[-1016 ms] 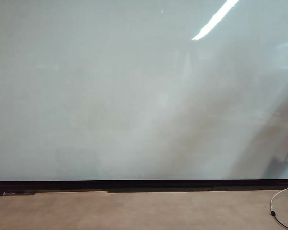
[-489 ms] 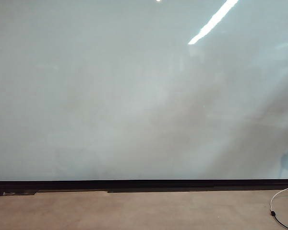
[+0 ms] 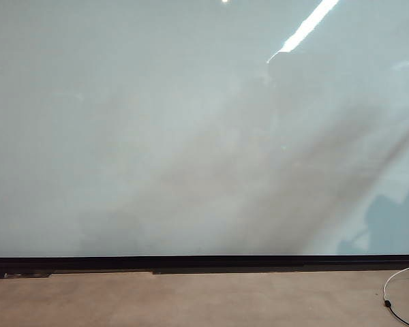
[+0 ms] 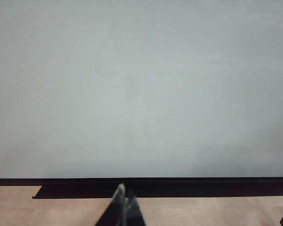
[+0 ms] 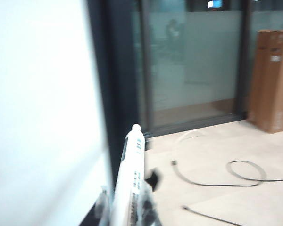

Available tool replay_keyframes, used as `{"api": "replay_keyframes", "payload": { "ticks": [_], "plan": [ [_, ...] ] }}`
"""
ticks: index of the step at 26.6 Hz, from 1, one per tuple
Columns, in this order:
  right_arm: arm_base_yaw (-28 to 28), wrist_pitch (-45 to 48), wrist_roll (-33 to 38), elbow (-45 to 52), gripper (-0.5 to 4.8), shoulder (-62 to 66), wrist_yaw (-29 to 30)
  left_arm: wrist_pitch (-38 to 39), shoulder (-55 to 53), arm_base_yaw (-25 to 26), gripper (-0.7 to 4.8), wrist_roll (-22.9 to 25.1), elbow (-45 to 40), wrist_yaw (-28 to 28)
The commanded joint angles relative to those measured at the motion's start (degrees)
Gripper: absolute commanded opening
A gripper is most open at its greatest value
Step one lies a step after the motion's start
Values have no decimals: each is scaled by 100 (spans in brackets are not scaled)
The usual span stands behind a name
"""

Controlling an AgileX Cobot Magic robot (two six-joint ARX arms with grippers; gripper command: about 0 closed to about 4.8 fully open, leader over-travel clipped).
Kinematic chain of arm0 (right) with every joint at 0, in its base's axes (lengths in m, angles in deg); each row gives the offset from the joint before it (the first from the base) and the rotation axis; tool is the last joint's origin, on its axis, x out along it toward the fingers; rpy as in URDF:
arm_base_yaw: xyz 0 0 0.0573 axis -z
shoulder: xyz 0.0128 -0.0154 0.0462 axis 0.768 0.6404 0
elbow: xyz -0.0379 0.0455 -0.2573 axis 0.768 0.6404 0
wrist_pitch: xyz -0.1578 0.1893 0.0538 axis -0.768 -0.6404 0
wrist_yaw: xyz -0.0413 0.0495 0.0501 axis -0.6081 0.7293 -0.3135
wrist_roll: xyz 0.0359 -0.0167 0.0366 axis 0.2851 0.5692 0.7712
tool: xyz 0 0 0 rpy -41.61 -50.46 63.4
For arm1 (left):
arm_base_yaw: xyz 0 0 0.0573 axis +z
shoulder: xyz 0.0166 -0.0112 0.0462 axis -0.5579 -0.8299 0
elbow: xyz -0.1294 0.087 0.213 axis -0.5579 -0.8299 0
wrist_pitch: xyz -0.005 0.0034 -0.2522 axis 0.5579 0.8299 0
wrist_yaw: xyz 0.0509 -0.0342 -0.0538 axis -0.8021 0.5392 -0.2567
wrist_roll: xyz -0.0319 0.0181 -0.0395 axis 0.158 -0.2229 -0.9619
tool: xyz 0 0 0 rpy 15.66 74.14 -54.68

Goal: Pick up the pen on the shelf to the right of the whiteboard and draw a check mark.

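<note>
Pen: the slim white marker with black lettering (image 5: 132, 181) sits in the right end effector (image 5: 127, 207), low in the middle of the right wrist view, with its rounded end pointing up and away.
Right end effector: its two fingers are clamped on the pen. The picture is blurry. It is beside the right edge of the board and does not show in the exterior view.
Left end effector: its two dark fingers (image 4: 124, 209) are together and hold nothing. It is at the bottom middle of the left wrist view, in front of the board's black lower frame.
Whiteboard: the very big shiny white panel with a thin black frame (image 3: 157, 136) fills most of the exterior view. No line is drawn on it yet.
Done: the pen is picked up.
Left: bring the pen tip to the board and draw the check mark.
</note>
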Motion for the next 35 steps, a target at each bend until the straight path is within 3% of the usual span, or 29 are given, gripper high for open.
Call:
{"api": "replay_keyframes", "payload": {
  "ticks": [1, 8, 23, 35],
  "plan": [
    [-424, 15, 46, 31, -6, -61, 26, -72, -2, -2, -5, 24, 17, 0],
    [-1438, -188, 424, 28, -6, -61, 612, -72, -2, -2, -4, 24, 17, 2],
    [-2653, -120, 1292, -114, -6, 17, 1958, -72, -2, 0, -4, 24, 15, 2],
    [-2793, -66, 1696, -1056, -6, 1191, 2776, -72, -2, 0, -4, 24, 17, 0]
  ]
}}
